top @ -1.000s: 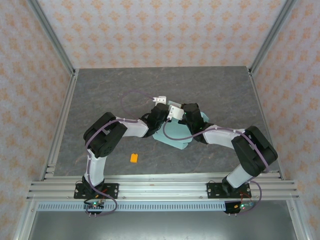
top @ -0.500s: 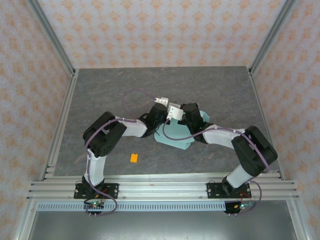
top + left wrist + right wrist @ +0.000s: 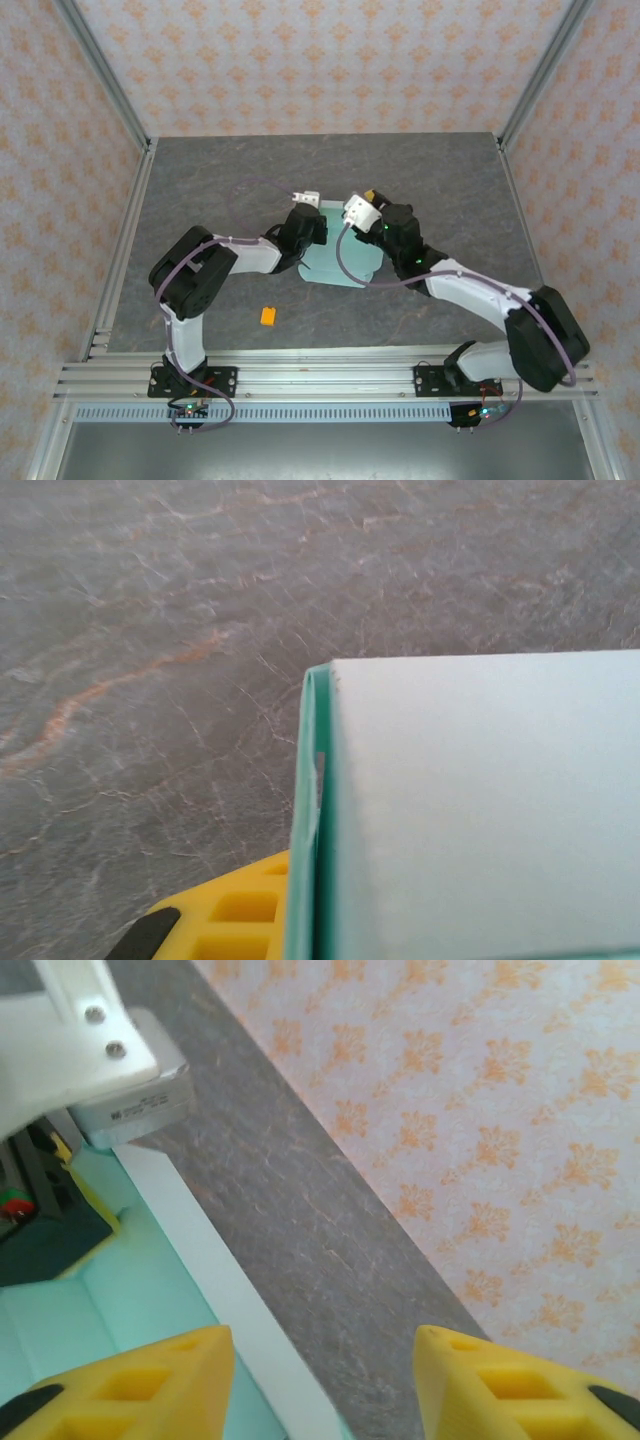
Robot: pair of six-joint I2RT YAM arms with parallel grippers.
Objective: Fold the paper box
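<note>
The paper box (image 3: 335, 262) is pale mint-teal card lying mid-table between the two arms. My left gripper (image 3: 312, 224) is at its left edge. In the left wrist view a raised double wall of the card (image 3: 318, 820) stands right at the jaws, with one yellow finger (image 3: 235, 920) pressed against its left side and the other finger hidden behind the pale panel (image 3: 480, 810). My right gripper (image 3: 369, 199) hangs over the box's far right corner, open, with nothing between its yellow fingertips (image 3: 320, 1360). Below it lie the card (image 3: 60, 1310) and its pale flap (image 3: 200, 1240).
A tiny orange block (image 3: 268, 316) lies on the grey table (image 3: 200, 180) near the front, left of the box. The left wrist's white camera mount (image 3: 70, 1050) sits close to the right gripper. Patterned walls and metal frame posts (image 3: 120, 90) bound the table.
The right gripper has opened, let go of the card and risen toward the far side. The left gripper has closed on the box's left wall. The box now lies flatter and slightly further left.
</note>
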